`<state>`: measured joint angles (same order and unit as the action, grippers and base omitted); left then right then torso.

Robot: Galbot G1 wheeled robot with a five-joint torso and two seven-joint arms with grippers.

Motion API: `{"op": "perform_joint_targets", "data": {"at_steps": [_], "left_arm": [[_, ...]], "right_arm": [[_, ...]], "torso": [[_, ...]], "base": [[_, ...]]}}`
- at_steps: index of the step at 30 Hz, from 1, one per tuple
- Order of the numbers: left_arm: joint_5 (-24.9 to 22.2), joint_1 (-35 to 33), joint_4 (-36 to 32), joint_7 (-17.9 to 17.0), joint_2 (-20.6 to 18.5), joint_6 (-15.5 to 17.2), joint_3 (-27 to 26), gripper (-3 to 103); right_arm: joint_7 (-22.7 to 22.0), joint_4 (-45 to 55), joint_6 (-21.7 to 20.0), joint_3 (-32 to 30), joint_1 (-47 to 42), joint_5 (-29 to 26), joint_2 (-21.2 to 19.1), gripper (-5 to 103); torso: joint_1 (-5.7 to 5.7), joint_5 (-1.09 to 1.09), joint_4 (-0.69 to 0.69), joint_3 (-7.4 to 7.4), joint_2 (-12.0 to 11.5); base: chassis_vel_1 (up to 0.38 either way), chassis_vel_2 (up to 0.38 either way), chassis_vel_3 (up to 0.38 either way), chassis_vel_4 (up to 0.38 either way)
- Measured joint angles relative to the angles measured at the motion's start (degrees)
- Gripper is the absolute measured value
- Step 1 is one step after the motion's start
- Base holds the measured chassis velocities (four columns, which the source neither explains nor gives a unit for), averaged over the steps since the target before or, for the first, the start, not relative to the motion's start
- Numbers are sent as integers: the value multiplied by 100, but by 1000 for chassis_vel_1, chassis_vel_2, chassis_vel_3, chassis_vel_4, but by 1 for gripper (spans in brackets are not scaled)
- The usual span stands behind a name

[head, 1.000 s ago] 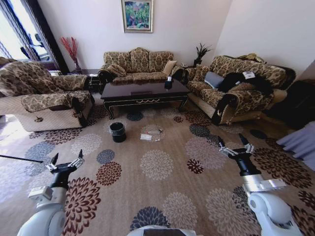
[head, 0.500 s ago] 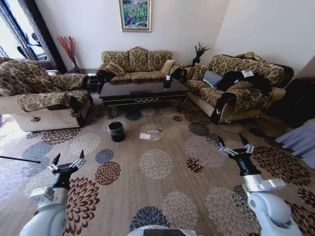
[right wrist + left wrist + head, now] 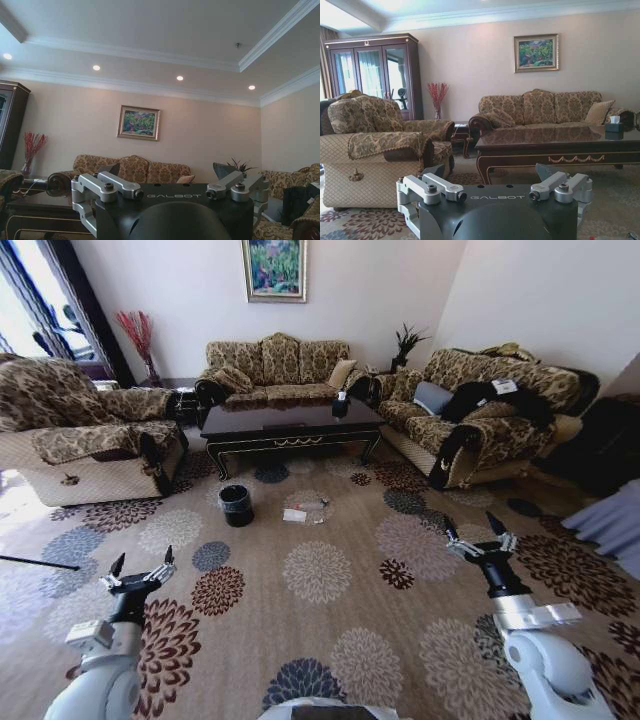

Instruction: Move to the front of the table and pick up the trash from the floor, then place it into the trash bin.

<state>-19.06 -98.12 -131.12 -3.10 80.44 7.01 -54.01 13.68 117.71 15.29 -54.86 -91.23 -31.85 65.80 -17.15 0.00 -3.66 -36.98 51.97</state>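
The floor (image 3: 330, 630) — patterned carpet with big flower medallions — stretches open between the robot and the table (image 3: 290, 425), which stands well ahead in front of the middle sofa (image 3: 275, 368). The step in hand looks to be the drive toward the table's front, so the sound way to do it is to steer straight across the bare carpet and stop short of the litter, not on it.

The trash bin (image 3: 237, 506) sits on the carpet just before the table's left front leg. The trash (image 3: 308, 510) lies to the right of the bin, near it but apart: a clear bottle and a flat white paper (image 3: 295, 516) can be made out; smaller bits are too small to tell.

Both arms are held forward and well above the carpet. The left gripper (image 3: 139, 569) has its fingers spread apart and empty; the right gripper (image 3: 480, 535) is likewise spread and empty. Ready as they are, a stop should leave bottle and bin within one arm's reach — likely a torso bend too.
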Motion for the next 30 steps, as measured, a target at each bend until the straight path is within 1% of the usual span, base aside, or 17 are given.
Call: {"op": "perform_joint_targets", "data": {"at_steps": [5, 10, 11, 16, 19, 21, 23, 30], "left_arm": [[12, 31, 40, -3, 2, -4, 8, 100], [23, 48, 51, -3, 2, -4, 24, 100], [28, 55, 64, -4, 2, -4, 27, 100], [42, 64, 88, -7, 5, -1, 36, 100], [49, 64, 90, -10, 11, 0, 42, 100], [58, 60, 90, -11, 14, 0, 43, 100], [63, 55, 90, -11, 16, 0, 43, 100], [105, 37, 82, -11, 36, -20, 43, 100]], "right_arm": [[0, -52, 0, 17, 40, -3, -12, 100], [-1, -78, 0, 29, 65, -4, -21, 100], [-1, -93, 0, 35, 77, -4, -25, 100], [-2, -117, 0, 39, 89, -4, -28, 100], [-2, -118, 0, 39, 89, -4, -28, 100], [-2, -118, 0, 40, 89, -4, -26, 100], [-2, -117, 0, 40, 85, -4, -22, 100], [-1, -117, 6, 38, 79, -4, -17, 100]], "torso": [[65, 0, 0, 90, -155], [105, 0, 0, 144, -250], [129, 0, 1, 170, -299], [187, 0, -2, 244, -430], [212, 0, 0, 280, -493], [247, 0, 2, 328, -575], [278, 0, -1, 370, -647], [333, 0, -2, 436, -770]], "base": [[0, 0, 0, 0], [0, 0, 0, 0], [0, 0, 0, 0], [0, 0, 0, 0], [0, 0, 0, 0], [0, 0, 0, 0], [0, 0, 0, 0], [0, 0, 0, 0]]}}
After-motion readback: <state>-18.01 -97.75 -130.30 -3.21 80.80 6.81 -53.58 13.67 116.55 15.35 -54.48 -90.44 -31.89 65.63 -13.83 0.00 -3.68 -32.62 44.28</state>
